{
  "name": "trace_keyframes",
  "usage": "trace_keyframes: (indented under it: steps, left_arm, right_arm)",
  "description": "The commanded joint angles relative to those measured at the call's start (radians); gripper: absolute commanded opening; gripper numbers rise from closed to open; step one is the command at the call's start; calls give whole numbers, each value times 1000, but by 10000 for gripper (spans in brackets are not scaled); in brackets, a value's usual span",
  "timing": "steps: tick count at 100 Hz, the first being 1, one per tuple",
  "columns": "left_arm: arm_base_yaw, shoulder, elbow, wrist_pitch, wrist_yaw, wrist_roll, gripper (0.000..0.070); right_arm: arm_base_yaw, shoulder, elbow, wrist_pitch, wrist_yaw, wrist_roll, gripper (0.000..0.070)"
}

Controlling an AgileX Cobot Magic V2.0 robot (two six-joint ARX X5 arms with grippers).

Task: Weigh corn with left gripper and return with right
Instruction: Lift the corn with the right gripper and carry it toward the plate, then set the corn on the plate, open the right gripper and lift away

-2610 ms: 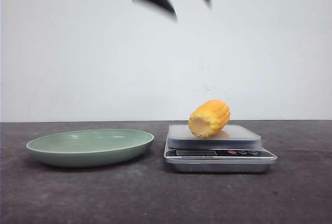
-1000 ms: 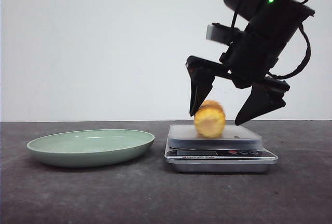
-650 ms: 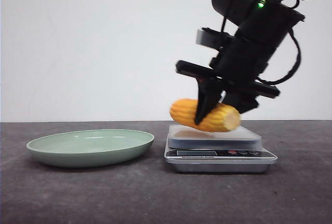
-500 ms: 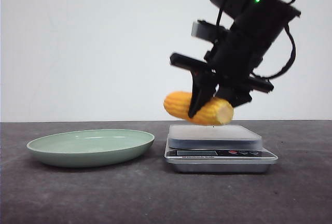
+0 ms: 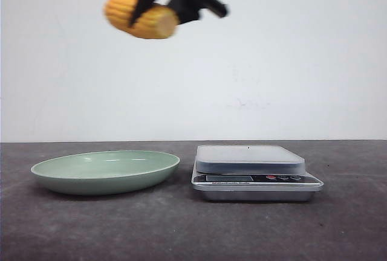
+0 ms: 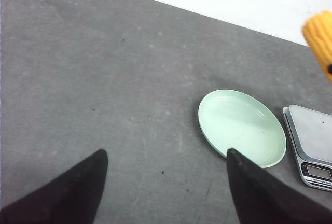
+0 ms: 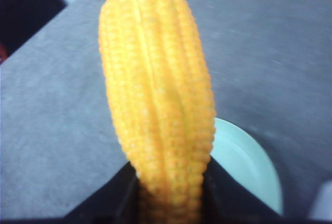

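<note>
We find the scale [image 5: 250, 159] bare, so we judge the weighing done and the return under way. The right gripper [image 5: 158, 1] is clamped on the corn [image 5: 140, 17], carrying it high over the green plate [image 5: 106, 170], which sits beside the scale toward the table's left edge. The left gripper [image 6: 166, 182] hangs spread and empty, well clear. Left to do: lower and release the corn, likely onto the plate.

Left gripper [image 6: 166, 182] jaws apart, high over grey counter [image 6: 104, 79]. Green plate [image 6: 241, 127] beside scale [image 6: 311, 143]. Corn [image 6: 321, 40] at frame edge.
</note>
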Motion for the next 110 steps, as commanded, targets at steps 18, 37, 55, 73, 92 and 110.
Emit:
trace_keyframes:
  steps: [18,37,55,73,92,110]
  left_arm:
    - [-3,-2,8,9,1,3,434]
    - [-3,-2,8,1,2,3,434]
    - [-3,-2,8,-13,2,3,434]
    - [-3,-2,8,-28,2,3,434]
    - [-3,-2,8,-29,2,3,434]
    - [-3,-2,8,-29,2,6,434]
  right_arm:
    - [61,238,150,-32,3,2,0]
    - [66,366,163,-39,25,17,3]
    - [61,423,163,-74,29,29,275]
    - [61,429,163,-94,71,32,622]
    - [28,372,163,-123,76,30,622]
    - [-58,221,163,-189,55,-24,621]
